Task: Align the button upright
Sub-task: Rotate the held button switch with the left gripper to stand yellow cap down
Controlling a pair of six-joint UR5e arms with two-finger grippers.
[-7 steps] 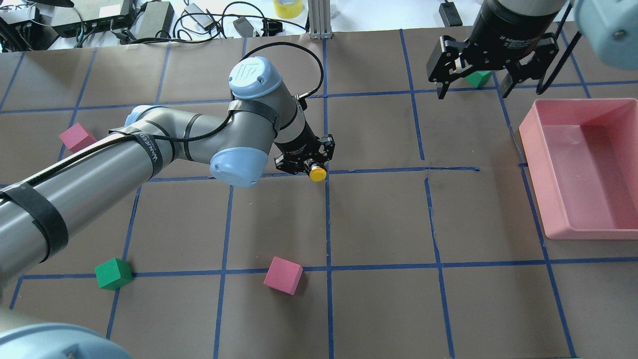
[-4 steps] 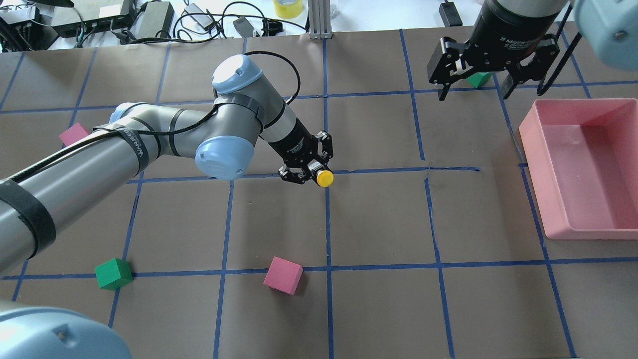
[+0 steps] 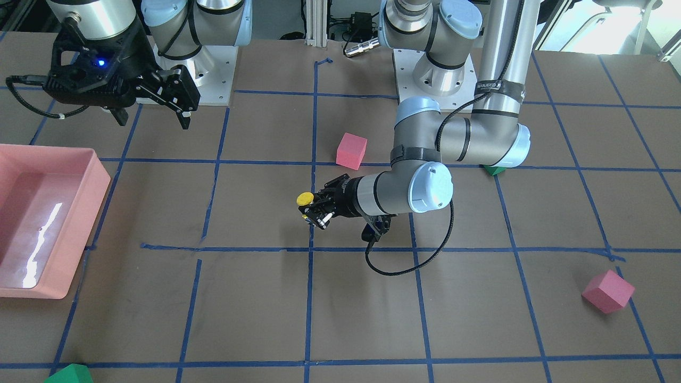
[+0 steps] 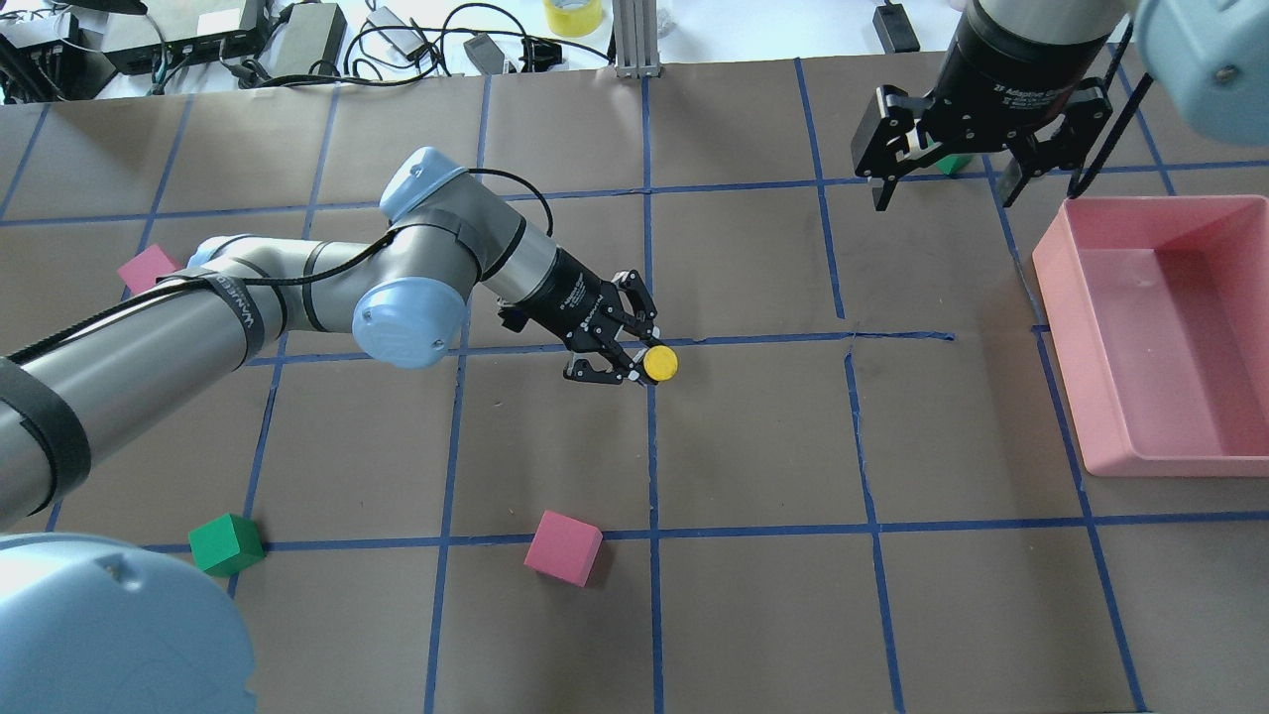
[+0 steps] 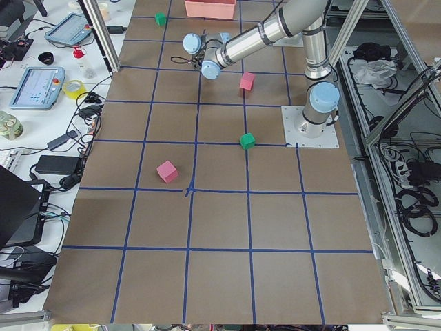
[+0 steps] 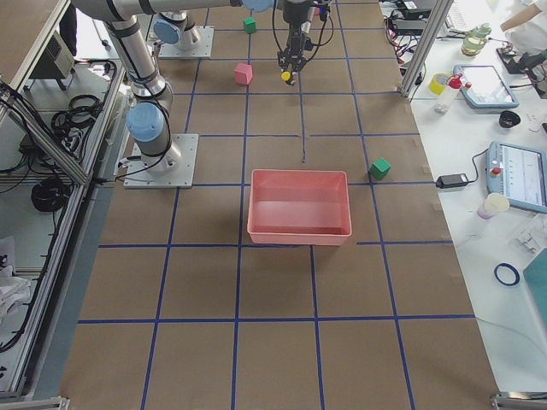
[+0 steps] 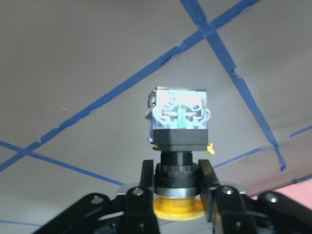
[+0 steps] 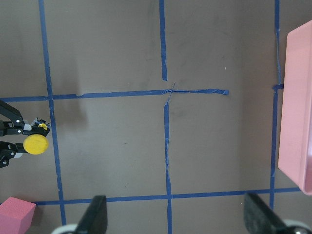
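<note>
- Overhead exterior view: a pink foam cube (image 4: 149, 268) lies at the far left of the brown paper-covered table (image 4: 753, 446), partly behind the left arm. A green foam cube (image 4: 226, 543) lies nearer the robot.
- A second pink foam cube (image 4: 563, 547) rests just left of the centre tape line.
- The left gripper (image 4: 634, 355) is held at a slant over the table centre. Its two fingers are closed most of the way and clamp the black body of the small push-button with a yellow round cap (image 4: 659, 363).
- The button is at the crossing of blue tape lines. Its cap faces up and its silvery contact block (image 7: 178, 116) is at the opposite end. The block is clear of the paper.
- The right gripper (image 4: 947, 188) hangs over the far right part of the table. Its fingers are spread wide and hold nothing. A small green cube (image 4: 954, 164) shows between them, on the table.
- A pink plastic tray (image 4: 1066, 327) stands at the right edge.
</note>
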